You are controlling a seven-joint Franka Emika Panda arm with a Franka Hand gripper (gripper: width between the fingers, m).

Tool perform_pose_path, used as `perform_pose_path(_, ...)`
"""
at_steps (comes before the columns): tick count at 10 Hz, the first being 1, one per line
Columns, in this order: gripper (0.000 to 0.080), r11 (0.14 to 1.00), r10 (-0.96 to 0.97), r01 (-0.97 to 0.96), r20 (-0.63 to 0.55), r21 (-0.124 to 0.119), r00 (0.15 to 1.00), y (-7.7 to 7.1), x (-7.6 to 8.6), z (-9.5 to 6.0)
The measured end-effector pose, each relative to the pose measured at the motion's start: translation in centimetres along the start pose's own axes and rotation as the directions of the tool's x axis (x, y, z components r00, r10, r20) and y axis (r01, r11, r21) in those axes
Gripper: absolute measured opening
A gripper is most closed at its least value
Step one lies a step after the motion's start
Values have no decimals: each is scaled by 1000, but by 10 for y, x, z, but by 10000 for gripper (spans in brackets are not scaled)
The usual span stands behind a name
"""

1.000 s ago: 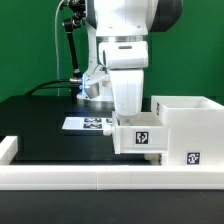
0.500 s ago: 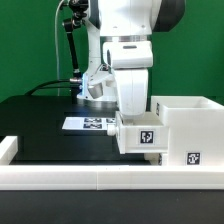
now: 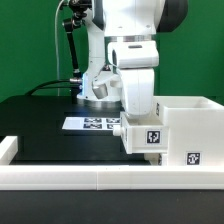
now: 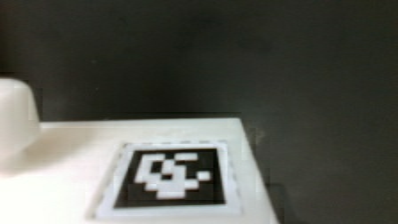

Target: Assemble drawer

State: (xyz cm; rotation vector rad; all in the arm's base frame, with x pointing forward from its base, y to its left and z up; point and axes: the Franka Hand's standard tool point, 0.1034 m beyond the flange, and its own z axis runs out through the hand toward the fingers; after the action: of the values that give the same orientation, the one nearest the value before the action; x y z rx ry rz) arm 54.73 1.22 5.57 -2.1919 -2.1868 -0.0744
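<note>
My gripper (image 3: 141, 121) hangs from the white arm and is shut on a small white tray (image 3: 147, 137) with a black-and-white tag on its face. The fingertips are hidden behind the tray. The tray touches or overlaps the near left corner of the open white box housing (image 3: 192, 122) at the exterior view's right. In the wrist view the tray's tagged surface (image 4: 173, 172) fills the lower part over the black table (image 4: 267, 60), and no fingers show. A second tray is not in view.
The marker board (image 3: 92, 124) lies on the black table behind the tray. A low white border wall (image 3: 60, 176) runs along the front. The robot base and cables stand at the back. A rounded white shape (image 4: 15, 120) shows at the wrist view's edge.
The gripper and the tray it holds have moved toward the exterior view's right, closer against the housing. The housing has not moved.
</note>
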Motion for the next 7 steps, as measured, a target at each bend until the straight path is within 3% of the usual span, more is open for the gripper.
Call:
perform_pose_path(1, 44, 1000, 0, 0, 0, 0, 1000, 0, 0, 0)
perform_pose_path(2, 137, 1000, 10, -10, 0, -1, 1000, 0, 0, 0)
perform_pose_path(4, 417, 1000, 19, -19, -1, -11, 1000, 3, 5, -6)
perform_pose_path(5, 417, 999, 38, -38, 1, -4, 999, 3, 9, -12)
perform_pose_path(6, 583, 999, 52, -52, 7, 4, 999, 3, 11, -20)
perform_pose_path(7, 583, 999, 52, -52, 13, 3, 999, 5, 10, -30)
